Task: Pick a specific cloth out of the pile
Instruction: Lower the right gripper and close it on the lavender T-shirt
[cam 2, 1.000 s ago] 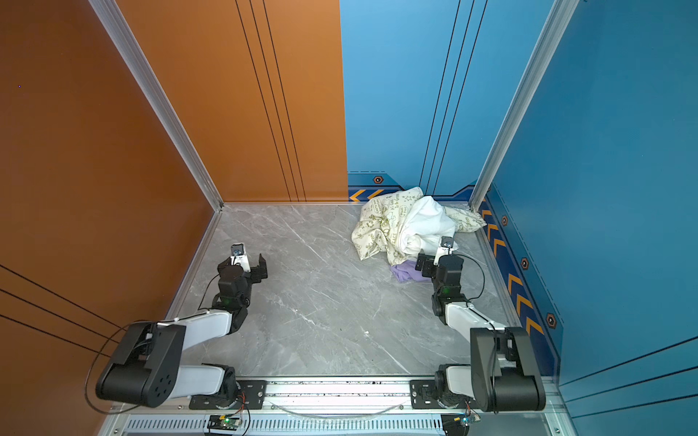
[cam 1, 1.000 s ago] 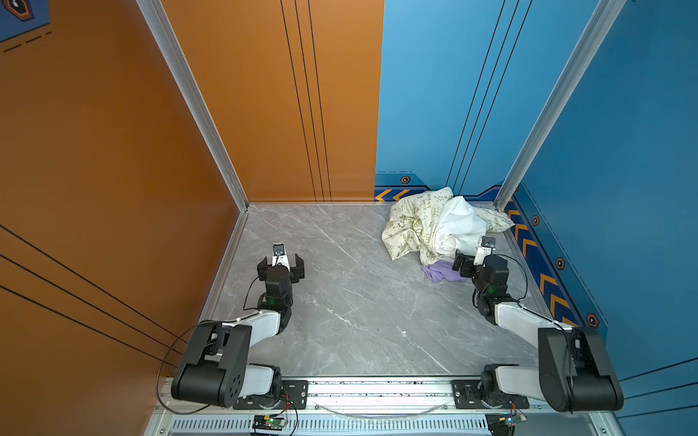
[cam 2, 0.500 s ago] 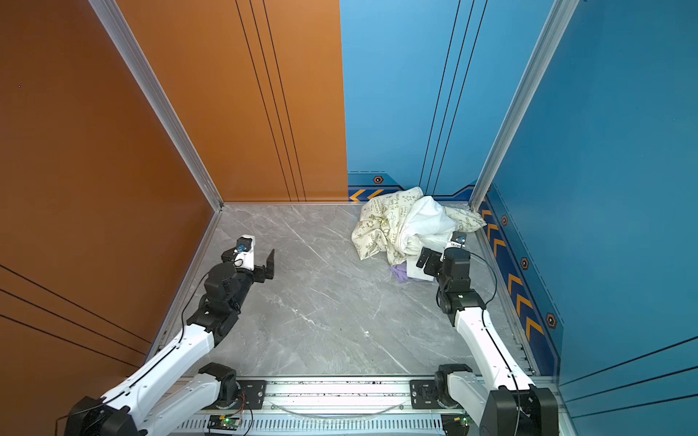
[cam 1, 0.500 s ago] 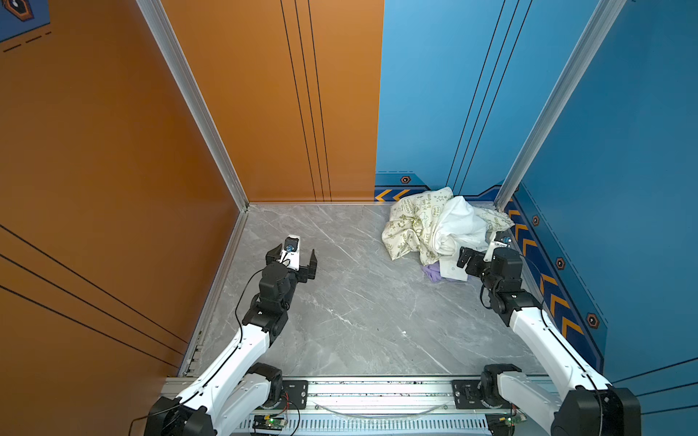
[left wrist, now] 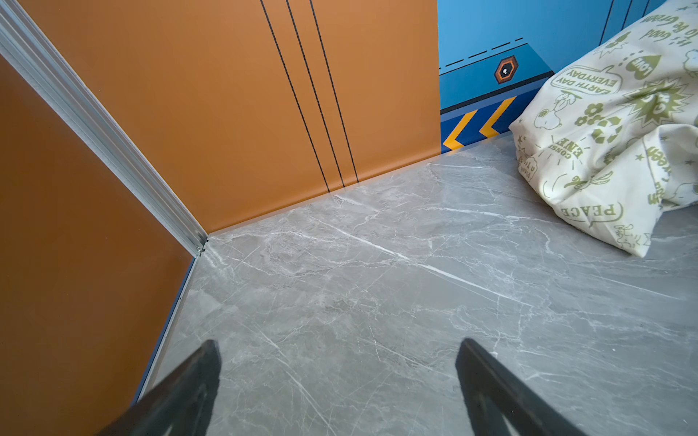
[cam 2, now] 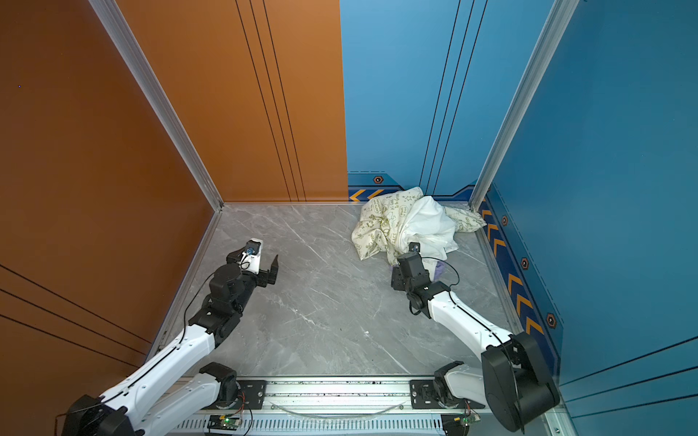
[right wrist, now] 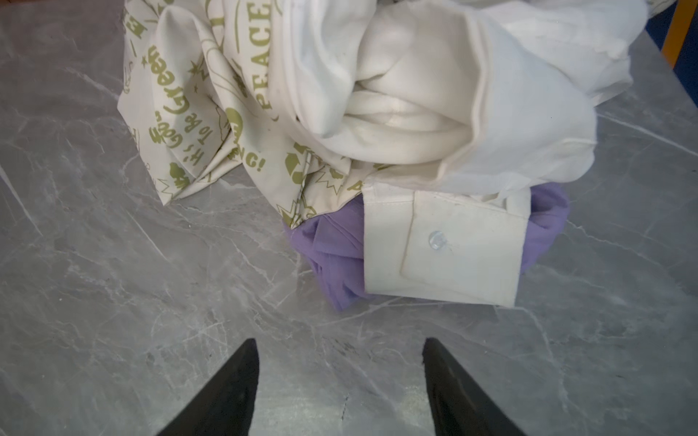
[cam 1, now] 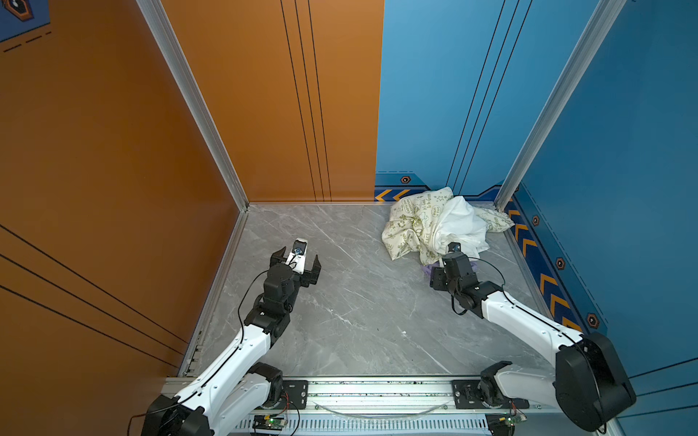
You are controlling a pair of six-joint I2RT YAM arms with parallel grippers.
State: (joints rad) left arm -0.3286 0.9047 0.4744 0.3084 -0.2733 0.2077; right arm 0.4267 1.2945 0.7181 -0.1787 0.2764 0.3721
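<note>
The pile (cam 1: 434, 222) (cam 2: 408, 222) sits at the far right corner, a cream cloth with green print (right wrist: 196, 113) (left wrist: 604, 132) beside a plain white cloth (right wrist: 453, 94). The lavender cloth (right wrist: 332, 256) (cam 1: 428, 268) pokes out at the pile's near edge, mostly buried. A white buttoned cuff (right wrist: 453, 249) lies across it. My right gripper (right wrist: 338, 341) (cam 1: 443, 268) (cam 2: 402, 270) is open, low over the floor just short of the lavender cloth, holding nothing. My left gripper (left wrist: 338, 342) (cam 1: 298, 255) (cam 2: 255, 260) is wide open over bare floor on the left.
The grey marble floor (cam 1: 359, 302) is walled by orange panels (cam 1: 113, 151) at the left and back, and blue panels (cam 1: 623, 188) at the back and right. An aluminium rail (cam 1: 359, 389) runs along the near edge, carrying both arm bases.
Both arms have changed pose. The right gripper has shifted left to the pile's near edge, and its jaws have narrowed. The left gripper has risen and shifted slightly right, still wide open.
</note>
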